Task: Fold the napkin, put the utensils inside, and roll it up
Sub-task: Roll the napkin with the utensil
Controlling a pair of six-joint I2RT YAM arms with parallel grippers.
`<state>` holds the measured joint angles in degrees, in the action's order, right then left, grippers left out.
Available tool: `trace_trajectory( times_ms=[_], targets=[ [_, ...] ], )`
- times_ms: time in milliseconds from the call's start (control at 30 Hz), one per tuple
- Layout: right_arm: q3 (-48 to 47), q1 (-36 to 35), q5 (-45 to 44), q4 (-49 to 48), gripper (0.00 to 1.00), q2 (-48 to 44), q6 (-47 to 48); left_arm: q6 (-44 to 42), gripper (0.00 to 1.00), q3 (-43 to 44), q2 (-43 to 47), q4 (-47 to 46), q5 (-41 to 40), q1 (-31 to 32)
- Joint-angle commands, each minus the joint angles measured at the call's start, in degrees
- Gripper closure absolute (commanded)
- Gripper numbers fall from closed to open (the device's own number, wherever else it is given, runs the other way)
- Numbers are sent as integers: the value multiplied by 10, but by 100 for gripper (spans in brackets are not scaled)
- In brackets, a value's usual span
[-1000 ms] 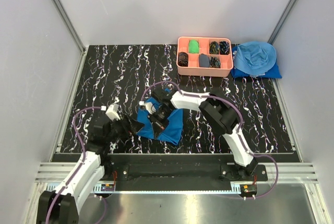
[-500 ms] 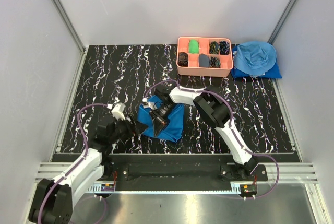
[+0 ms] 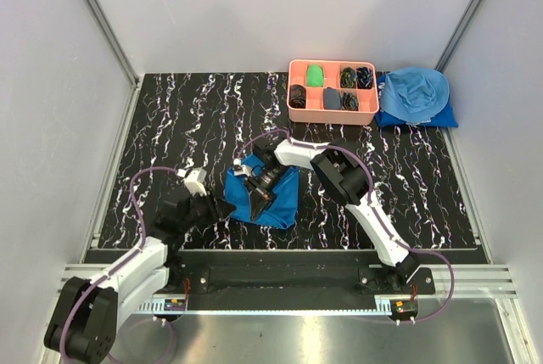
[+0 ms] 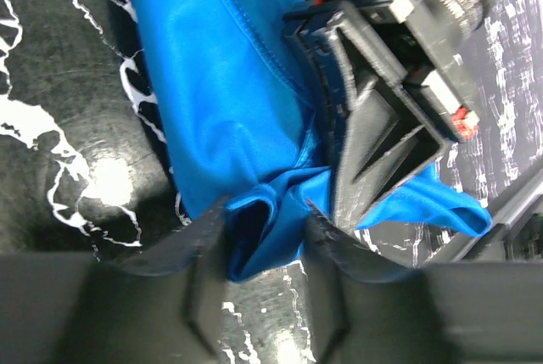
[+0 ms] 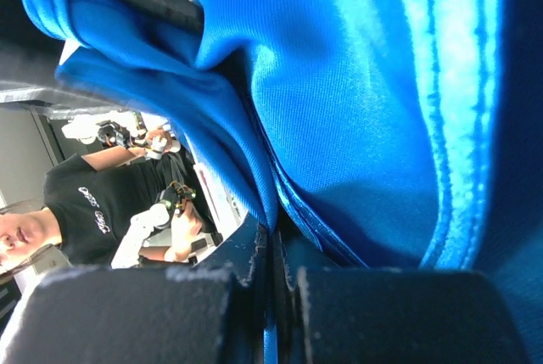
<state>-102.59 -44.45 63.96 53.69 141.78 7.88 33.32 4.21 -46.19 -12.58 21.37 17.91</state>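
Napkin (image 3: pixel 282 201): royal-blue cloth, rumpled and partly folded. It lies on the table (image 3: pixel 170 143) close to its near edge, between the two arms.
Left gripper (image 3: pixel 226 208): low to the table, at the napkin's left corner.
Right gripper (image 3: pixel 258 196): on top of the napkin, pointing toward the near edge.
Top view only: shows the whole layout, but both sets of jaws are too small to judge.
Left wrist view only: the fingers (image 4: pixel 204 249) are drawn in on either side of a bunched fold of the napkin (image 4: pixel 263 224). They are still closing on it, so the cloth is not yet gripped. The right gripper's black body stands just beyond, pressed into the same cloth.
Right wrist view only: the fingers (image 5: pixel 216 296) are closed tight, and a hemmed edge of the napkin (image 5: pixel 356 126) runs down into the slit between them. A person in a black T-shirt (image 5: pixel 85 211) shows in the background.
Tray (image 3: pixel 331 117): pink and divided, at the far side of the table, right of centre.
Tray contents: a green lump (image 3: pixel 316 74) in a far-row compartment and dark bundles in several others, too small to identify.
Cloth heap (image 3: pixel 414 94): sky-blue, just beside the tray's right wall.
Table: black with white marbling.
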Motion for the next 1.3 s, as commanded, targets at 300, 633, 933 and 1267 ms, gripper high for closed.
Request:
trace_trajectory(
  times_ms=[300,633,933,1267],
  targets=[
    [-13,30,-29,-3,65,-75,-4,24,100,84,-69,87,-64,6],
    [137,43,-220,-153,38,-307,-75,29,100,145,-114,181,-69,5],
    [262,-58,-277,-175,37,-425,-143,29,100,175,-151,206,-72,5],
    [304,-123,-333,-186,37,-400,-196,16,100,180,-161,209,-62,4]
  ],
)
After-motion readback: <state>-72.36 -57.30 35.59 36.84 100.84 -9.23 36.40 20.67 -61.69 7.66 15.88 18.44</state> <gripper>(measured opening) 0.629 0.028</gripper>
